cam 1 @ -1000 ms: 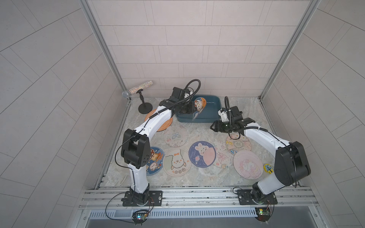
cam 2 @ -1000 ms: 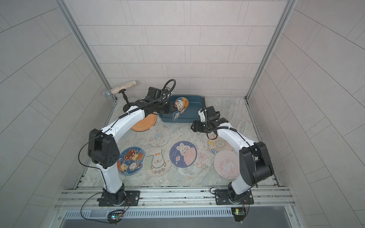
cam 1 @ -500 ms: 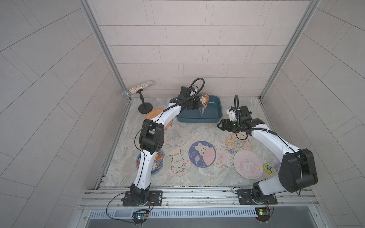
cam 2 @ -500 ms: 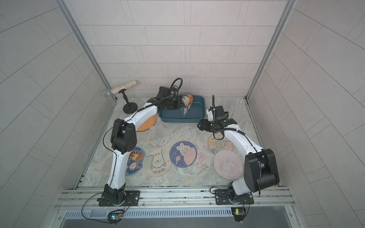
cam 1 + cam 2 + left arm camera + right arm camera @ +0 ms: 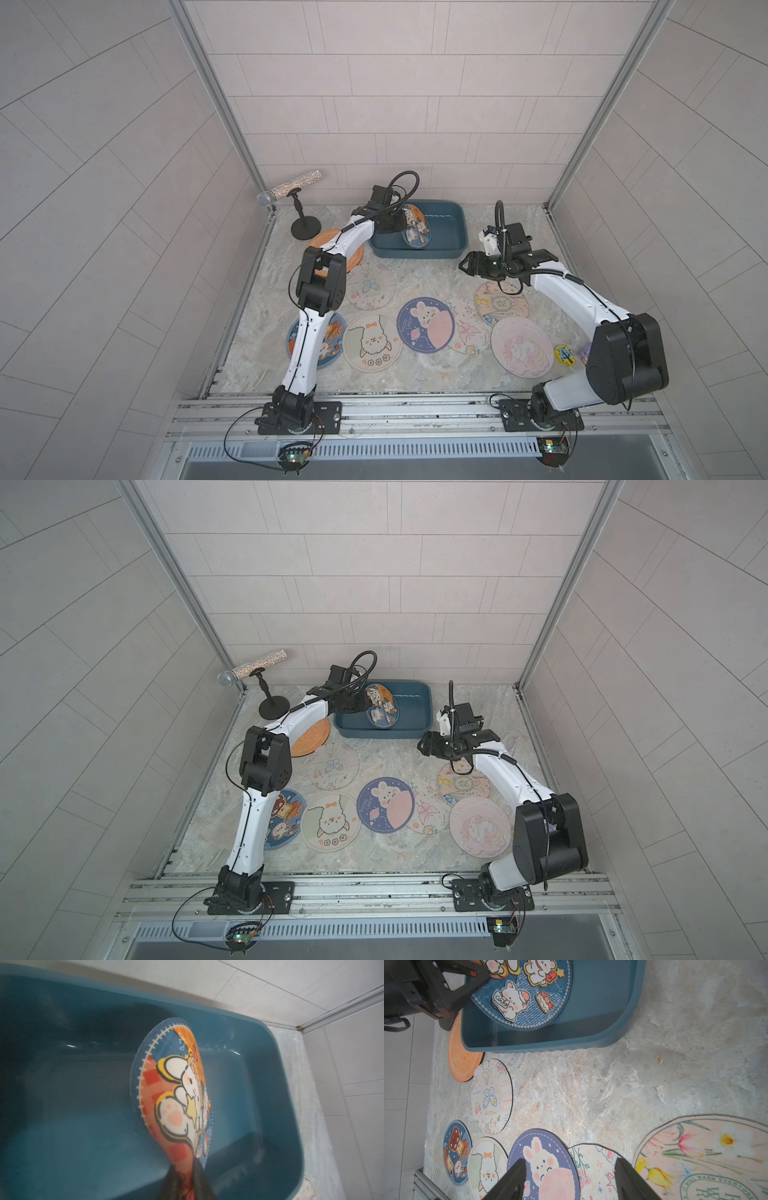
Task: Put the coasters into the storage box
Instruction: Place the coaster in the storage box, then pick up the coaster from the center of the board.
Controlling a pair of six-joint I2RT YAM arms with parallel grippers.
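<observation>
Our left tool reaches over the storage box with the rim of a denim-blue coaster between its fingers. The wrist view shows that the jaws pinch the coaster. The coaster hangs tilted within the box's outline, its free edge pointing down toward the box floor, which otherwise looks bare. Our right tool hovers empty with its jaws wide apart, above the bench, just beside the box and near the tulip coaster. We judge the task barely begun: one coaster is at the box but not yet lying flat, and eight remain on the bench. These are the orange coaster touching the box's corner, the butterfly coaster, the bear coaster partly under our left arm, the llama coaster, the rabbit coaster, the sketched-flower coaster, the tulip coaster and the unicorn coaster.
</observation>
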